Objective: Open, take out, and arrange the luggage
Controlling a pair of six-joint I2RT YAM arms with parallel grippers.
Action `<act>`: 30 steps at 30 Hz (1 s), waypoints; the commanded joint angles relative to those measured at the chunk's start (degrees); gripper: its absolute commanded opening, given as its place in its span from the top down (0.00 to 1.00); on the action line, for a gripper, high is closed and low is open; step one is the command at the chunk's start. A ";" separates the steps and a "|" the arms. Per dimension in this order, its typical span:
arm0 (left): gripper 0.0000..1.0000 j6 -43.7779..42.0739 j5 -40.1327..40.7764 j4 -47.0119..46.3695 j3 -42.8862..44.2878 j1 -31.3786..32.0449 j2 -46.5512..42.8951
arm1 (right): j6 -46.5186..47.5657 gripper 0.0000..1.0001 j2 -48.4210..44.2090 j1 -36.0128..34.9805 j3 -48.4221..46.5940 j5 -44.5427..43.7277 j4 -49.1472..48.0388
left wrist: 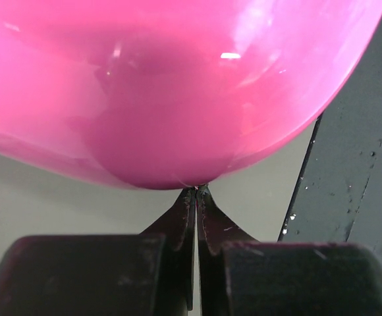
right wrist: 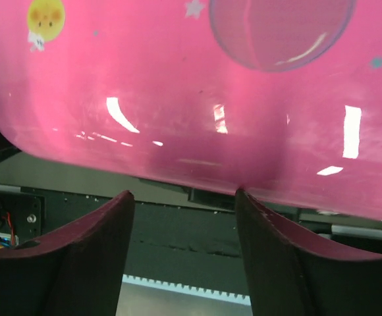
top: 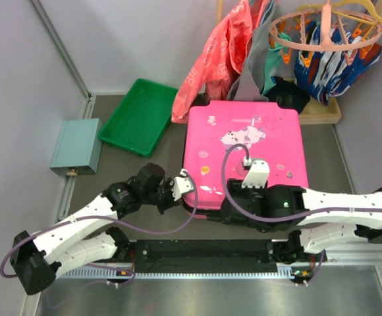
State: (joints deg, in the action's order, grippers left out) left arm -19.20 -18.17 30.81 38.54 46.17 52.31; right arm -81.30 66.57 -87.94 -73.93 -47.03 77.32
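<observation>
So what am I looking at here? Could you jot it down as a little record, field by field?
suitcase: large hot-pink hard-shell suitcase with cartoon stickers, lying flat, closed
left jaws: shut, tips against its rounded near-left corner
right jaws: open, at its near edge, holding nothing
behind-left: green plastic tray, small pale-teal box
at the back: hanging clothes

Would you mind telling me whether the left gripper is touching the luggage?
Touching: the left wrist view shows the left gripper with shut tips meeting the rounded pink edge of the luggage, no gap visible.
</observation>
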 commanded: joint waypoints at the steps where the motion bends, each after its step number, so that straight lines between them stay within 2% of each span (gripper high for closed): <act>1: 1.00 -0.66 2.09 -14.11 1.01 -0.91 1.12 | -3.86 0.31 1.99 -1.09 0.09 3.17 15.23; 5: 1.00 -0.93 1.12 -14.29 1.36 -1.00 1.47 | -7.91 0.26 1.11 -1.09 4.49 4.22 15.23; 8: 1.00 -1.10 0.42 -14.11 1.53 -1.00 2.00 | -8.00 0.01 1.90 -1.09 5.29 4.14 15.23; 17: 1.00 -1.45 0.07 -13.23 2.23 -1.00 2.35 | -9.23 0.01 0.67 0.84 10.38 2.12 15.32; 21: 1.00 -1.54 -0.19 -12.97 2.68 -1.00 2.44 | -10.90 0.02 -3.10 1.28 10.13 -3.24 15.23; 24: 1.00 -1.63 -0.20 -12.79 3.03 -1.00 2.79 | -4.94 0.05 -4.69 3.12 6.88 -4.04 15.23; 28: 1.00 -1.37 -0.11 -13.23 3.47 -1.00 3.14 | 1.39 0.06 -6.00 9.60 7.84 -0.36 15.32; 30: 1.00 -1.37 -0.46 -13.06 3.99 -1.00 3.67 | 9.03 0.13 -7.94 13.31 6.88 1.31 15.32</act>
State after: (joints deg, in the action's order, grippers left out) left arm -19.49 -20.08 31.42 39.35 45.47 53.98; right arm -85.65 61.12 -82.61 -66.24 -39.27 73.52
